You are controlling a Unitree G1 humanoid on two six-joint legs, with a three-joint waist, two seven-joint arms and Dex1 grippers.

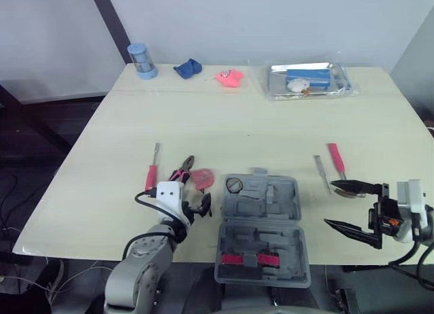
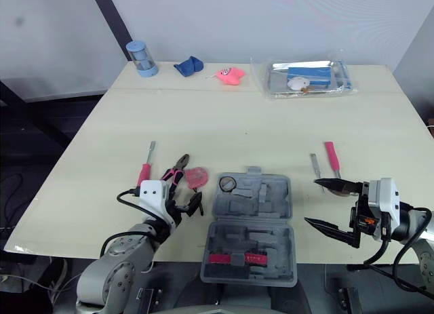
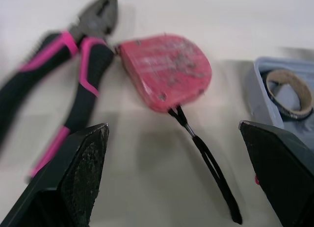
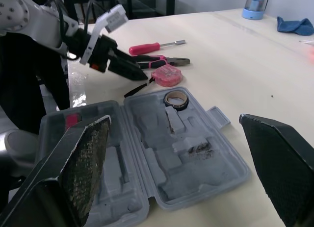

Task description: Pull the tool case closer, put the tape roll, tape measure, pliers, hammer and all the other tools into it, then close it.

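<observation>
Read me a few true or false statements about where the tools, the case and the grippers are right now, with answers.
1. The tape roll sits inside the tool case. True.
2. The tool case is closed. False: it lies open.
3. The left gripper holds the pliers. False: it is open and empty, and the pliers lie on the table.
4. The tape measure lies on the table between the pliers and the tool case. True.
5. The right gripper is open. True.

We see the case (image 1: 261,226) open at the near edge of the tabletop (image 1: 271,124), tape roll (image 1: 234,185) inside. Left of it lie the tape measure (image 1: 202,178) and pliers (image 1: 180,171).
</observation>
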